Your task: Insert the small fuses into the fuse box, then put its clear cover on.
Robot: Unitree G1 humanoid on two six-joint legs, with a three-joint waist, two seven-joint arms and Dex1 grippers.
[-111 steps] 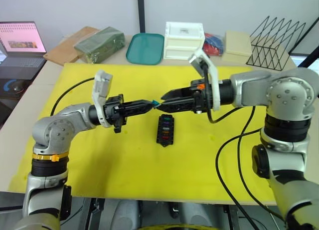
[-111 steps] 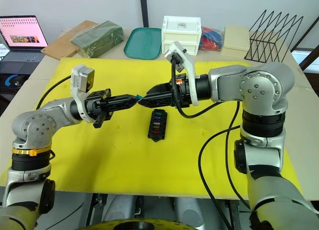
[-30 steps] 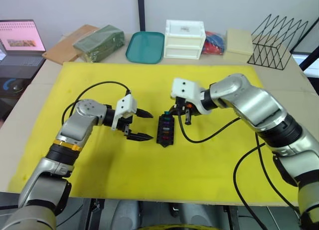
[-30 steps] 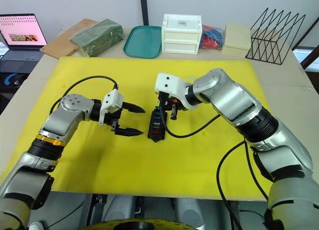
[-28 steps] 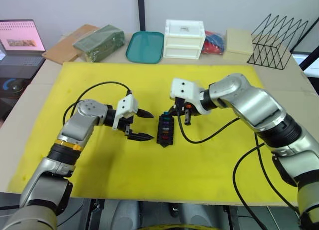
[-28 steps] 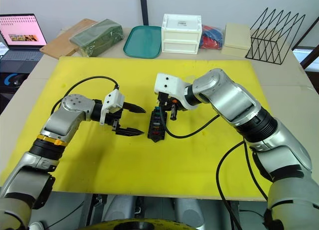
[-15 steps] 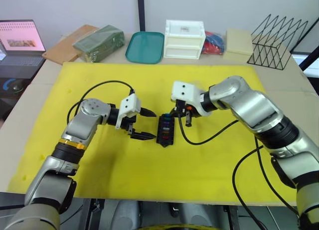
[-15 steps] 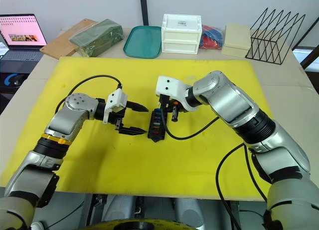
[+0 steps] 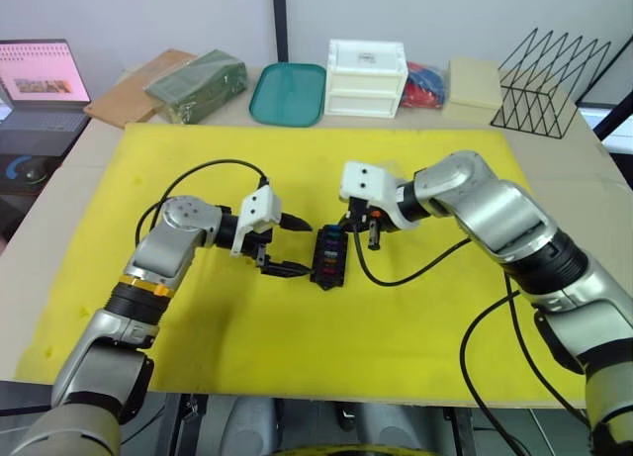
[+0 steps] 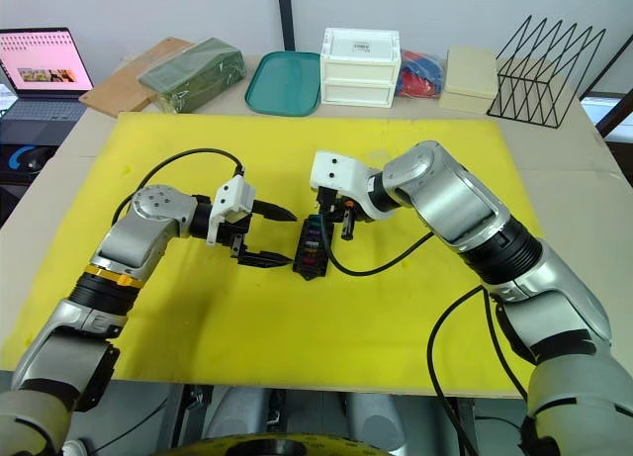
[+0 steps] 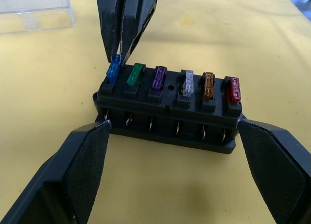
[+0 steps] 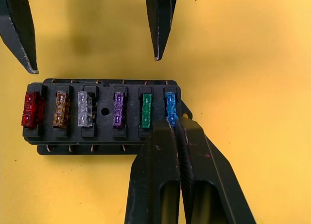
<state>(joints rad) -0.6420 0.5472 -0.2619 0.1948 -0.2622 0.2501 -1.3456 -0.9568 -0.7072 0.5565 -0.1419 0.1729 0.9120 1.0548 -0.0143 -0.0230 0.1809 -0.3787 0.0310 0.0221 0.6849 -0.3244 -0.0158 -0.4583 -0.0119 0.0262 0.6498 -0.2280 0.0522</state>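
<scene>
**Fuse box on the yellow mat, six fuses seated, one tool at each side**

The fuse box (image 9: 327, 257), a small black block, lies near the middle of a yellow mat (image 9: 297, 337) on the counter (image 9: 69, 174). Its long axis runs away from the robot, tilted slightly to one side, and its slotted face points up. Six small fuses (image 12: 114, 109) stand upright in a single line along that axis: red (image 12: 30, 109), orange (image 12: 60, 109), grey (image 12: 84, 109), purple (image 12: 118, 109), green (image 12: 146, 110), and a blue-teal one (image 12: 170, 108) at the far end.

The right tool (image 12: 173, 121) comes down at the far end of the box with its two fingers pressed together, their tips meeting the top of the blue-teal fuse. Whether they pinch the fuse or only touch it is hard to tell. The fingers cover part of that corner of the box.

The left tool (image 9: 290, 246) sits just beside the box on the robot's left, fingers spread wide, one fingertip (image 11: 80, 165) near each end of the box. Contact with the box cannot be judged.

The clear cover (image 11: 36, 12) lies flat on the mat beyond the box in the left wrist view, cut off at the frame edge. In the head views it is too faint to make out.

At the back of the counter stand a teal tray (image 9: 289, 94), a white drawer box (image 9: 366, 78) and a black wire rack (image 9: 549, 75).
</scene>
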